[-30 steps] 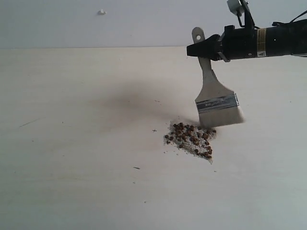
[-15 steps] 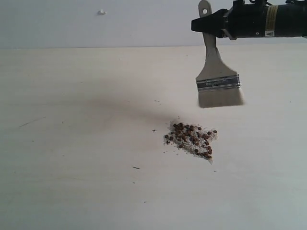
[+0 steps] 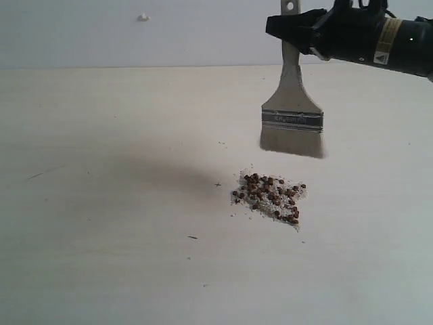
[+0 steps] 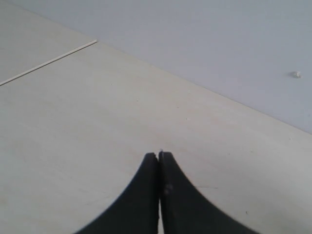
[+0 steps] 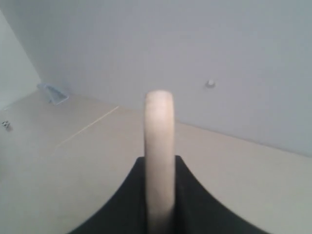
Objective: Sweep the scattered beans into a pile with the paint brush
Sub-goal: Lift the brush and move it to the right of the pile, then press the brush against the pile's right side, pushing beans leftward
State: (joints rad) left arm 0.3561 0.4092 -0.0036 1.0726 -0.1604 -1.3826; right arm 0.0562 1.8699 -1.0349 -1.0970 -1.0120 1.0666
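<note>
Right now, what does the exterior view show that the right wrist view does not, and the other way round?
Only the exterior view shows the pile and the bristles of the paint brush, which hang above the pile without touching it. Only the right wrist view shows a small pale blue object near the wall. Both show the table and the right gripper shut on the brush handle.
</note>
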